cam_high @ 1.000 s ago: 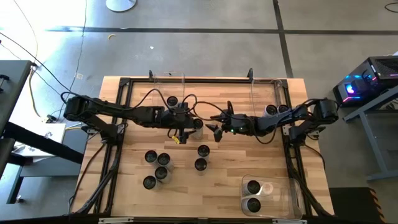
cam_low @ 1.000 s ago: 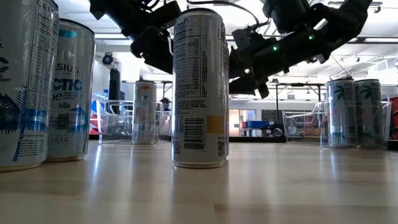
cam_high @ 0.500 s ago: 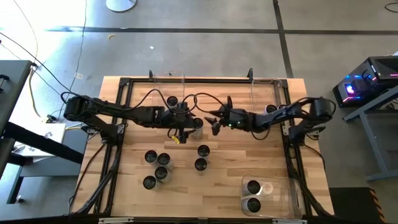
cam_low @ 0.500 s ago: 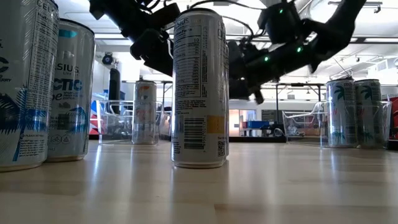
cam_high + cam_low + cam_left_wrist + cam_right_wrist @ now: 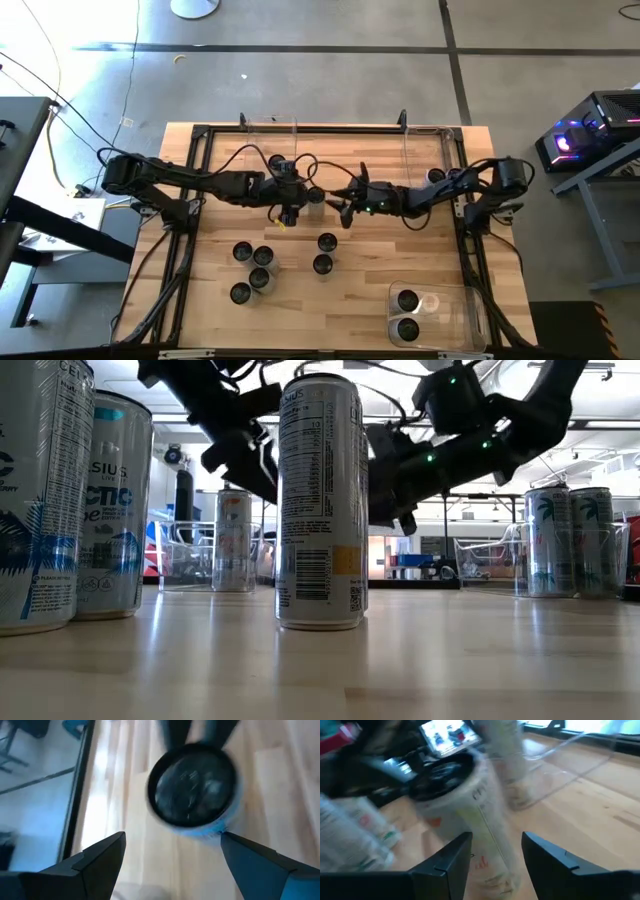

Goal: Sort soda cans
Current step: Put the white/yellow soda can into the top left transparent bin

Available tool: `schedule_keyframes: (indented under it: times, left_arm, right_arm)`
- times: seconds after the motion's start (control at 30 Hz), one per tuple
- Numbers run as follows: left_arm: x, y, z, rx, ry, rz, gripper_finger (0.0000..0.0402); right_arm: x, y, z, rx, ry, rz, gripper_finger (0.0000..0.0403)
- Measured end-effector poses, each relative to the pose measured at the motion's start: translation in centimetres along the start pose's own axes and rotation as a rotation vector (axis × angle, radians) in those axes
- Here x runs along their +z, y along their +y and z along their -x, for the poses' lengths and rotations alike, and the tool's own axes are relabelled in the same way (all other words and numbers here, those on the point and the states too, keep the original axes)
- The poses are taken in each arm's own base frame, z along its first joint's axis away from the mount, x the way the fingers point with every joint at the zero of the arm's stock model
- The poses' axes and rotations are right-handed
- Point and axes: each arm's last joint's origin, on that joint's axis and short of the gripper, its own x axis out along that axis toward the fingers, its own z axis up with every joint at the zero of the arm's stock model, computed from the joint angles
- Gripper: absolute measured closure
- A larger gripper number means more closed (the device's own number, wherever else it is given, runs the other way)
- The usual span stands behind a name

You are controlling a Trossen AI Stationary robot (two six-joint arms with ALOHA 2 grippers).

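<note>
A soda can stands mid-table between my two grippers. In the left wrist view its dark round top is seen from above, with a blue edge low on its side. My left gripper hovers open above it. The right wrist view shows a white can with orange marks. My right gripper has closed partway and faces that can from the table's right. Several more cans stand on the near half of the table.
Two cans stand just near of the grippers. A clear bin at the near right holds two cans. Clear bins along the far edge hold cans on the left and right. Bare wood lies near the middle of the near edge.
My right gripper has moved toward the table's left, closing in on the can between the two grippers, and is still in motion. My left gripper has dipped a little over that can. No can has moved.
</note>
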Motion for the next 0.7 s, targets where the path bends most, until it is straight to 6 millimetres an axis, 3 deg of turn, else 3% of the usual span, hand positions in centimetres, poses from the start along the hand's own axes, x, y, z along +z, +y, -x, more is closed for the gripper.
schedule_keyframes:
  times: [0.17, 0.33, 0.5, 0.7]
  left_arm:
    - [-0.7, 0.0, 0.3, 0.049, 0.079, -0.008, 0.0078]
    - [-0.6, 0.0, 1.3, 0.058, 0.071, 0.009, 0.0078]
    - [-0.3, -0.4, 1.3, -0.006, -0.013, 0.098, 0.0078]
    - [-1.5, -1.0, 0.3, -0.005, -0.037, 0.257, 0.0078]
  right_arm:
    - [0.0, 1.2, 0.7, 0.072, 0.038, 0.046, 0.0229]
    - [-0.1, 1.1, 0.9, -0.008, 0.039, 0.028, 0.0229]
    - [-0.3, -0.1, 0.8, -0.178, 0.037, 0.009, 0.0229]
    - [-0.3, -2.2, 0.1, -0.279, 0.009, -0.065, 0.0229]
